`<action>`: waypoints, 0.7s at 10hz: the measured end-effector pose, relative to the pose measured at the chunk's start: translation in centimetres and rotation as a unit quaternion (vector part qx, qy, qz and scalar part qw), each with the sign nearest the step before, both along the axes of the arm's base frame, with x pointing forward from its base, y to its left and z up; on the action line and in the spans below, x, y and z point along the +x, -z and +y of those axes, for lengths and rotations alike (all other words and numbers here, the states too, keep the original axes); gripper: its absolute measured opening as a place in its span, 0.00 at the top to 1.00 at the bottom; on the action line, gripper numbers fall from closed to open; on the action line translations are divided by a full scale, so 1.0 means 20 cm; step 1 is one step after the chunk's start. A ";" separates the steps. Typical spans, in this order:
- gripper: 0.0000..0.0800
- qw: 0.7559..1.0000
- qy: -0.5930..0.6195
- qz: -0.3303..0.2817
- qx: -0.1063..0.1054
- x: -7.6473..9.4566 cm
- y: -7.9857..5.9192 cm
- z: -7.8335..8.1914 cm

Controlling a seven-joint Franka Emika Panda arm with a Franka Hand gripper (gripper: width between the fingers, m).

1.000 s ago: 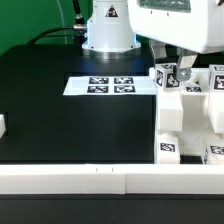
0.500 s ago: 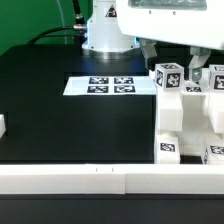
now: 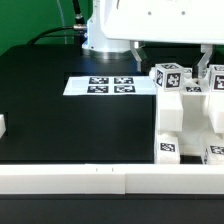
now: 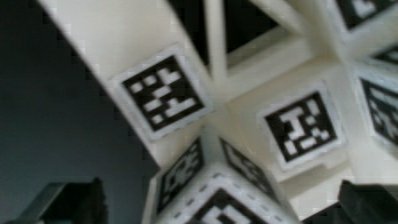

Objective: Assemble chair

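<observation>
Jaws are seen spread wide apart with nothing clamped between them. In the exterior view, the gripper (image 3: 190,66) is partly cut off by the top edge; one dark finger (image 3: 207,58) is seen hanging above the chair (image 3: 190,118), clear of it. The chair, a cluster of chunky white parts bearing black-and-white square tags, is placed on the black table (image 3: 70,125) at the exterior view's right, against the white rail (image 3: 100,178) along the near edge. Two tagged blocks are set on top of the cluster. The marker board (image 3: 110,86) is laid flat on the table, apart from the chair toward the exterior view's left. No containers are shown.

In the wrist view, the chair's white tagged parts (image 4: 231,120) are seen close up and slightly blurred, filling most of the frame. Two dark fingertips are visible beside them, one against the dark table; whether either touches a part cannot be told.
</observation>
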State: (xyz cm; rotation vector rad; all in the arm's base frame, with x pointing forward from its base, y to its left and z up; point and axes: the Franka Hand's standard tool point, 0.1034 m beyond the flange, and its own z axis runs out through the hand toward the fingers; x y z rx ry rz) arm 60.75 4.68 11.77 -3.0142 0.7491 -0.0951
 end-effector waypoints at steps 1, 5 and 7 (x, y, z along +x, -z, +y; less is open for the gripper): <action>0.19 0.999 -0.050 0.000 -0.009 0.00 0.00 0.00; 0.19 0.974 -0.224 0.000 -0.030 0.00 0.00 0.00; 0.19 0.964 -0.262 0.000 -0.033 0.00 0.00 0.00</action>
